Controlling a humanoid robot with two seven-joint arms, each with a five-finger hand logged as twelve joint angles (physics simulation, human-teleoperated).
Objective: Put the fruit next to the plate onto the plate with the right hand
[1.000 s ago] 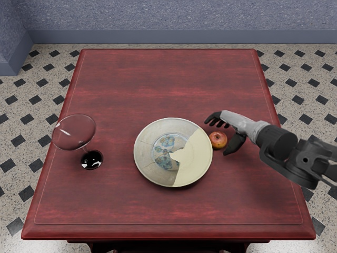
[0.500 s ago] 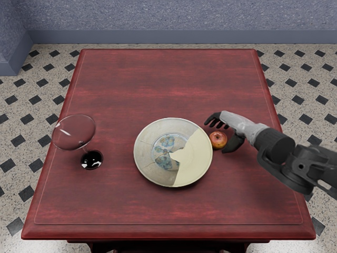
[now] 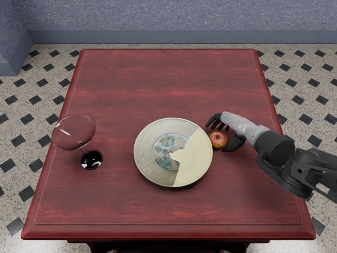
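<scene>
A floor (image 3: 23, 132) of pale speckled tiles with dark diamonds spreads around everything, and it meets a grey-blue wall (image 3: 168, 16) at the far side. On the floor stands the dark red wooden tabletop (image 3: 158, 79), which fills most of the view. Its far half is bare wood.

My right arm (image 3: 287, 161) comes in from the right edge, over the near right part of the tabletop. It is bulky and dark at the joint and slims to a grey forearm that points left and slightly away from me.

The plate (image 3: 196, 158) lies a little near of the tabletop's middle. It is round and pale, with a blue pattern at its centre and a cream patch across its right side. Nothing lies on it.

Well to the left of the plate, near the tabletop's left edge, is a clear stemmed glass (image 3: 73, 132). Its dark round foot sits nearer and to the right of its wide bowl. I cannot tell whether it is upright or tilted.

My right hand (image 3: 231, 129) is just right of the plate and low over the wood. It is part-open and cupped, with the dark fingers (image 3: 213, 122) spread on the far side of the fruit and the thumb (image 3: 235, 144) curving in on its right. I cannot tell if any of them touch it, and nothing is gripped.

The fruit (image 3: 218, 139), a small red apple, sits on the tabletop right against the plate's right rim, inside the curve of my hand.
</scene>
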